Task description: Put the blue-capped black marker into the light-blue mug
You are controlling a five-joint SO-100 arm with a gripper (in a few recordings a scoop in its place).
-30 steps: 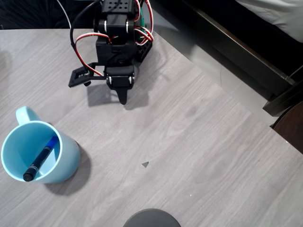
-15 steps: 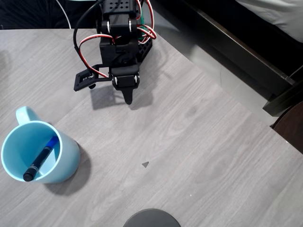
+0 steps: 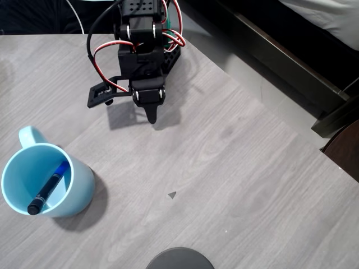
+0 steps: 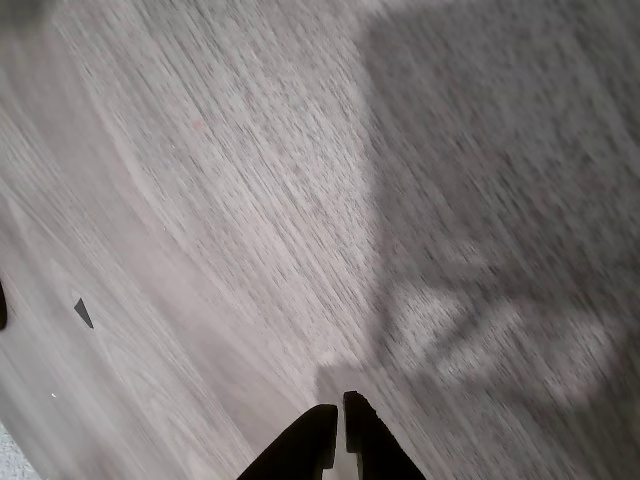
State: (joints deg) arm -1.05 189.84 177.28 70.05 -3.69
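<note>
With the slim blue-capped black marker (image 3: pixel 49 188) leaning inside the glossy light-blue mug (image 3: pixel 78 188), placement is looking complete. The black two-finger gripper (image 3: pixel 150 117) is hanging empty, fingertips nearly pressed together, well apart from the mug. Parking it calmly over the grey wood-grain table (image 3: pixel 235 168) is seeming wisest.

Fingers (image 4: pixel 337 425) nearly closed above grey wood-grain table (image 4: pixel 200 200); small dark triangle mark (image 4: pixel 84 313) at left.

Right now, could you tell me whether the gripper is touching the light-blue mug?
Apart: the overhead view shows bare table between the gripper and the light-blue mug.
</note>
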